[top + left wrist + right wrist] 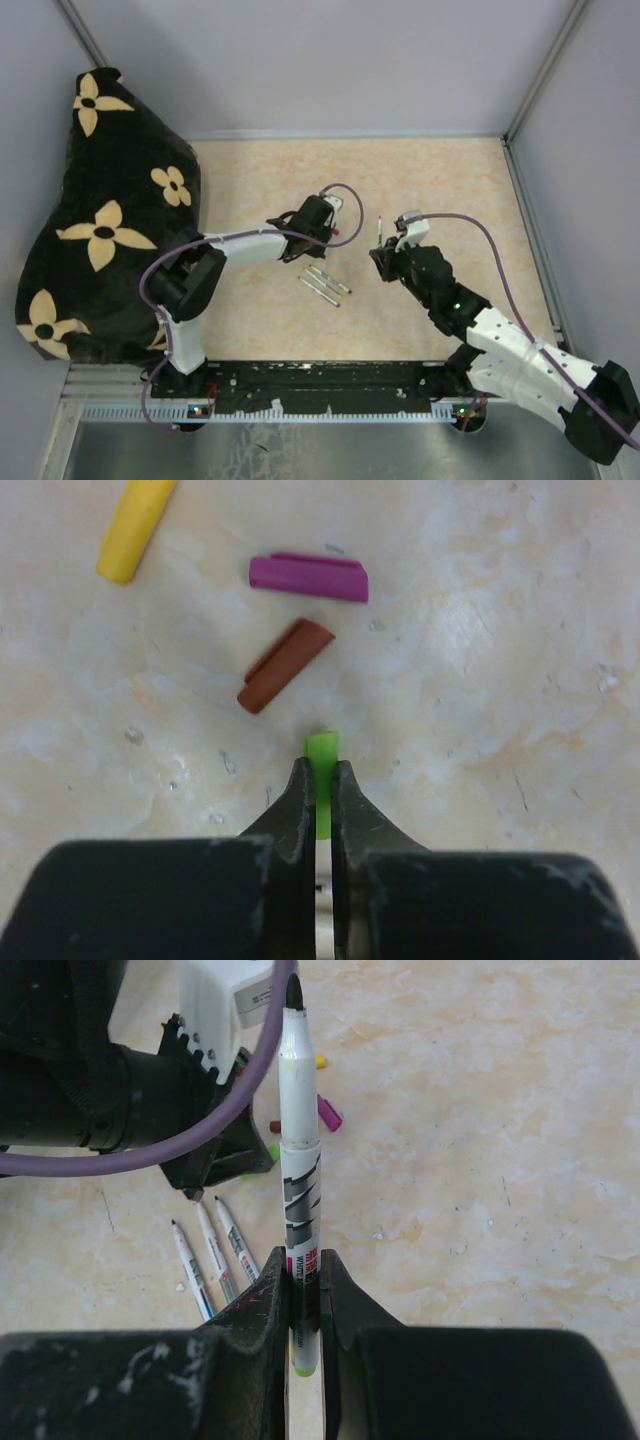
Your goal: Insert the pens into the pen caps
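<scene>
Green cap (322,780) pinched btwn L gripper (320,780) fingers, pen (299,1180) upright in R gripper (305,1290)

A robotics lab test cell: grey panel walls (330,60) and aluminium framing (545,70) enclose a marbled tabletop (440,180).

The light is bright and even in all three views. It seems to come from above, since shadows are small and soft. The tabletop (420,190) looks pale and a bit washed out. The top view is sharp in the middle, and the frame posts lean outward at the edges. In the left wrist view the black fingers (300,810) up close are blurry, but the caps beyond are fairly clear. In the right wrist view the pen (299,1160) looks clear, but the near fingers (262,1330) are soft and dark.
</scene>
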